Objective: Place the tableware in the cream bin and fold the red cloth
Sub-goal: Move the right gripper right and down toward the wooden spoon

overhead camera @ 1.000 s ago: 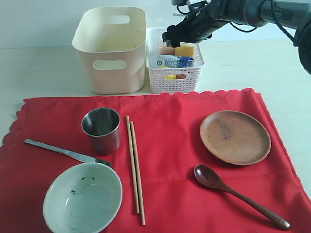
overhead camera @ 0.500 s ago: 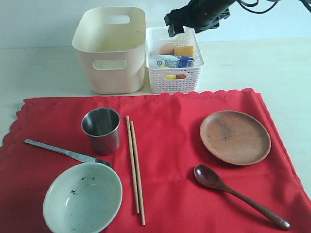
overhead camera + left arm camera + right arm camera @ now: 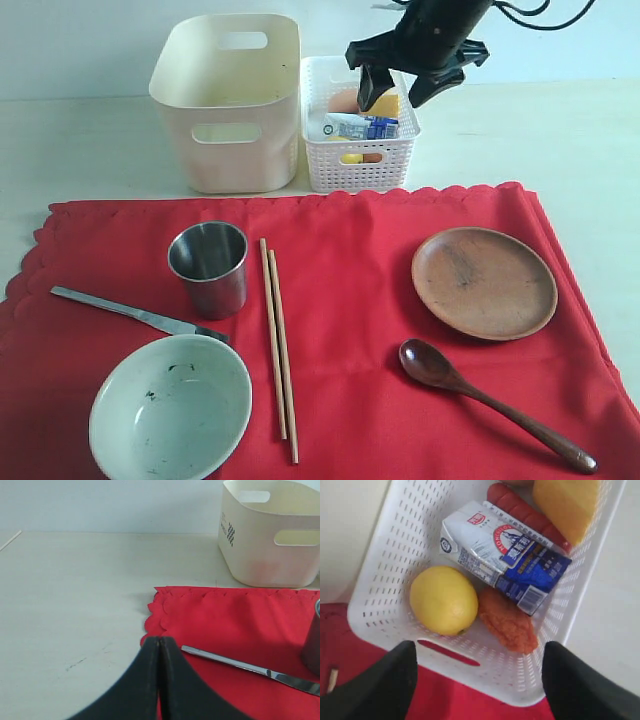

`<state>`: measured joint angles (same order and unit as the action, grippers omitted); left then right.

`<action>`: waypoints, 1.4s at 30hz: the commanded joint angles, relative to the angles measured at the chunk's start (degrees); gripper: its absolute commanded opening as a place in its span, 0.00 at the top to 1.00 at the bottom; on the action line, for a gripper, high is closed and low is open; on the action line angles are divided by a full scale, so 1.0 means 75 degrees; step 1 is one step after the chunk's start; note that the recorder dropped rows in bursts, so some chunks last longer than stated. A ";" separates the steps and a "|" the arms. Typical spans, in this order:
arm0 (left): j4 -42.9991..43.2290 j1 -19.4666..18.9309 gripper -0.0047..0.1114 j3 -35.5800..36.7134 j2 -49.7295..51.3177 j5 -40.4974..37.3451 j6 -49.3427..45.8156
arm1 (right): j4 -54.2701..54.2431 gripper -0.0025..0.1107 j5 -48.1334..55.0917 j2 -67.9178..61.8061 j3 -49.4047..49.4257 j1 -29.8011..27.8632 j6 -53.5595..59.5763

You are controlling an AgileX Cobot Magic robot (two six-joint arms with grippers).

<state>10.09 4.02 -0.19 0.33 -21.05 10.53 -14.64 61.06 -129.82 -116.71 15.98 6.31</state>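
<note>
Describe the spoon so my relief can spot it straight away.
Find the big red cloth in the foreground, then the round brown plate on its right half. Just in front of the plate lies the dark wooden spoon, its handle pointing to the near right corner. It is the only dark, glossy utensil; the chopsticks are pale, the knife metal.

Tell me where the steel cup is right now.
In the exterior view the steel cup stands upright on the left half of the red cloth, just left of the chopstick pair, with the metal knife and speckled bowl nearer the camera.
</note>
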 commanded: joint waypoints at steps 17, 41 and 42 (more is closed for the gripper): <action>-0.0066 -0.0008 0.96 0.0025 -0.0045 0.0043 0.0025 | 0.0444 0.42 0.0787 0.2056 0.1336 -0.0038 -0.0456; -0.0066 -0.0008 0.96 0.0025 -0.0045 0.0043 0.0025 | 0.0346 0.45 0.0527 0.6944 0.6270 -0.0038 0.1355; -0.0066 -0.0008 0.96 0.0025 -0.0045 0.0043 0.0025 | 0.0225 0.45 0.0527 0.7218 0.6512 -0.0038 0.1803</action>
<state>10.09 4.02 -0.19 0.33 -21.05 10.53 -11.95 65.56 -78.40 -70.09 15.98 15.11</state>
